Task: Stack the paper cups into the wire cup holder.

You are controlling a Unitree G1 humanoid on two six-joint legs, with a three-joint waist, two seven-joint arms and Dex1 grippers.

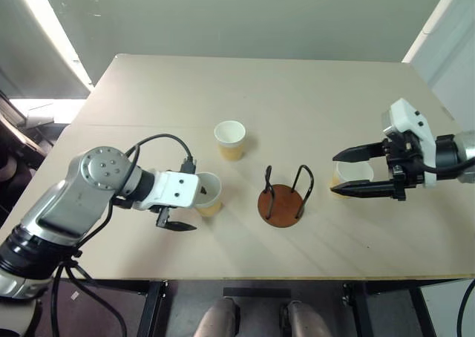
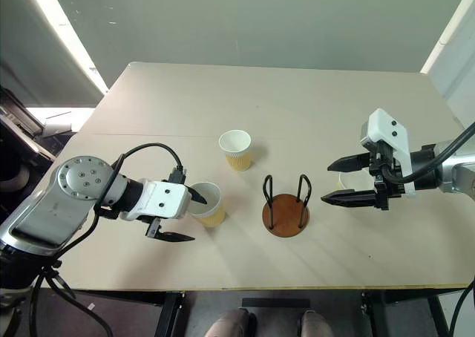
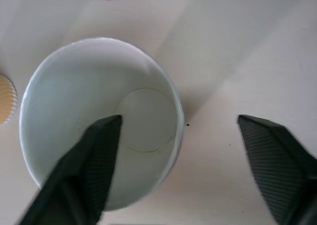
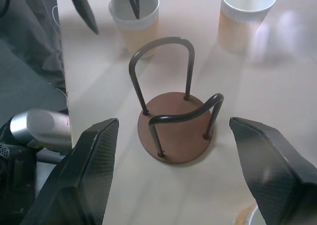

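- Paper cups, three, all upright on the desk and none yet in the wire cup holder (image 1: 281,202), which stands empty near the middle of the front edge.
- Nearest cup (image 1: 208,193) sits just beside the holder, toward the left edge. Far cup (image 1: 230,139) is farther back, toward the desk's centre. Third cup (image 1: 350,177) is on the holder's other side, toward the right edge.
- Left gripper (image 2: 180,216) straddles the nearest cup's rim: one finger dips inside the cup, the other stands outside its wall on the front-edge side. Jaws are partly open, with a clear gap outside the wall in the left wrist view, so nothing is gripped yet.
- Right gripper (image 1: 358,171) hangs part open well above the third cup, which is not between its fingers. It holds nothing.
- Step in hand, as I judge it: the first pick, by the left arm.
- Next move calls for pinching the cup wall gently (thin paper crushes), lifting clear, carrying it over the holder and lowering it upright between the two wire loops.
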